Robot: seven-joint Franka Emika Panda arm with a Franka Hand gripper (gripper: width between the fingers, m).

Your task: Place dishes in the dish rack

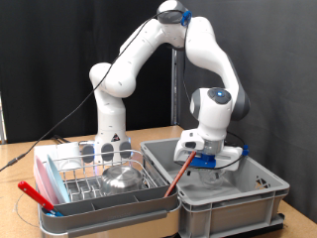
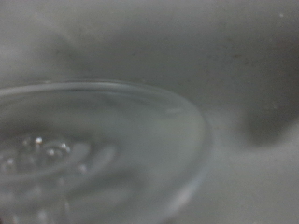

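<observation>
I see the hand lowered into the grey crate at the exterior view's right, its fingers down inside the crate and partly hidden by the wall — I cannot tell whether they are apart or together. The wrist view is filled by the blurred rim of a clear glass dish lying on the crate's grey floor, very close to the camera; no finger shows there, so I cannot say the hand touches it. A thin red-handled utensil stands in the right end of the dish rack's utensil holder. Just beside the crate, to the exterior view's left, sits the wire dish rack in its grey tray — a shiny steel bowl already rests in it. Both containers stand on the wooden worktop.
</observation>
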